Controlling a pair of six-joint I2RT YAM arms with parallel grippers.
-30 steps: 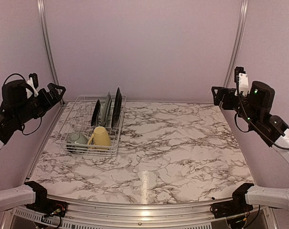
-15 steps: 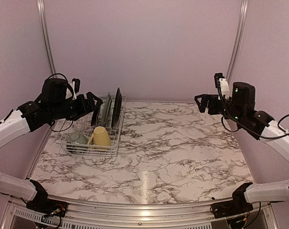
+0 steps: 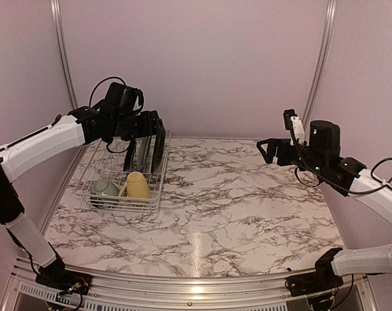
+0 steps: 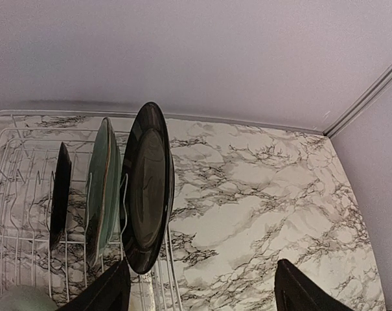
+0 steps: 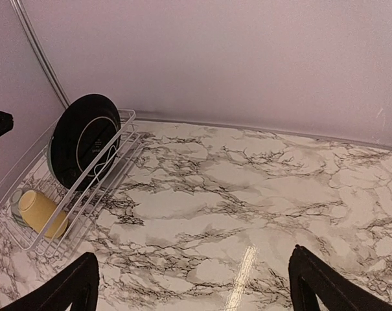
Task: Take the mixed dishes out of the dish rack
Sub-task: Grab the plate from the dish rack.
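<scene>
The white wire dish rack (image 3: 118, 208) stands at the table's back left. At least four plates stand upright in its slots: the tallest (image 3: 159, 146) on the right, two pale ones (image 3: 144, 149) in the middle and a small one (image 3: 129, 154) on the left. A pale yellow mug (image 3: 137, 186) and a pale-green bowl (image 3: 105, 189) lie in the rack's front. My left gripper (image 3: 153, 124) hovers open just above the plates' tops; in the left wrist view the tallest plate (image 4: 147, 188) rises near its left finger (image 4: 105, 291). My right gripper (image 3: 268, 150) hangs open, high over the table's right side.
The marble tabletop (image 3: 234, 201) stretches right of the rack. The back wall runs close behind the rack, with metal rails (image 3: 63, 58) at both rear corners. The right wrist view shows the rack (image 5: 111, 175) far off to the left.
My left arm has swung from the left wall down and rightward to above the plates. My right arm has come inward and slightly lower.
</scene>
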